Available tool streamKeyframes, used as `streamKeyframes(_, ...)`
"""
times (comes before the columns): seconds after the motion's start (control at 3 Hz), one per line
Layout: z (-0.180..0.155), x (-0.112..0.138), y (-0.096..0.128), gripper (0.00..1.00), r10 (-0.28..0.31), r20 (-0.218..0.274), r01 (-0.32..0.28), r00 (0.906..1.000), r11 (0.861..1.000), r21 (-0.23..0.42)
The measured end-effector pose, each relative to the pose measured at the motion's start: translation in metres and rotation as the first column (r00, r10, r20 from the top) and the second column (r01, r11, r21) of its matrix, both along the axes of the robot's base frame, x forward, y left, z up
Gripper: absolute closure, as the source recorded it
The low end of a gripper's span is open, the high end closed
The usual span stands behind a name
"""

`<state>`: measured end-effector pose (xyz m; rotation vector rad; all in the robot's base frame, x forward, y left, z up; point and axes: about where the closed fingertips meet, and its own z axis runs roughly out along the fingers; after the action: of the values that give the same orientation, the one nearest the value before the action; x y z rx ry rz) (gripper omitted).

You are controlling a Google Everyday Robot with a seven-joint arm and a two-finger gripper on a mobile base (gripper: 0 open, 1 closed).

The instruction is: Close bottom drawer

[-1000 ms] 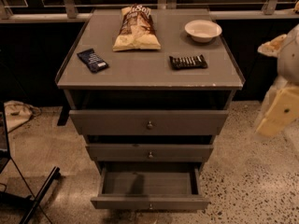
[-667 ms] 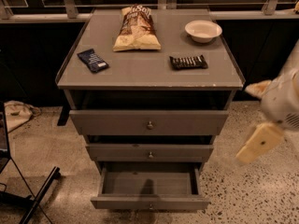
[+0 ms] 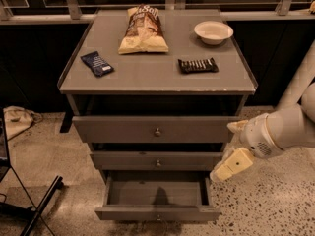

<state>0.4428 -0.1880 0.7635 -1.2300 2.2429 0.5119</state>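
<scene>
The bottom drawer [image 3: 157, 213] is a grey drawer with the slimmest front and a small round knob [image 3: 158, 218]. It stands pulled well out of the grey cabinet [image 3: 157, 77], and its inside shows nothing in it. My gripper [image 3: 222, 152] is at the cabinet's right side, level with the middle drawer [image 3: 157, 160] and above the bottom drawer's right front corner. Its two cream fingers [image 3: 231, 166] are spread apart and hold nothing.
The top drawer [image 3: 156, 129] and the middle drawer stick out slightly. On the cabinet top lie a chip bag [image 3: 142, 29], a white bowl [image 3: 213, 32], a dark snack bar [image 3: 197, 65] and a blue packet [image 3: 97, 63]. A black stand [image 3: 42, 205] and a cloth bag [image 3: 17, 119] are on the floor to the left.
My arm has swung in from the right edge, down and left, to the cabinet's right side. The drawers have not moved.
</scene>
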Motion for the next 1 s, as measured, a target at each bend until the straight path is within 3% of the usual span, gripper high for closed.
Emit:
streamKeyframes(0.33,-0.0130,0.0011,0.0007,0.18,0.001,-0.025,0.000,0.9997,1.000,0.018)
streamKeyframes(1.0,-0.0130,0.0010,0.0008,0.65,0.001,-0.025,0.000,0.9997,1.000,0.018)
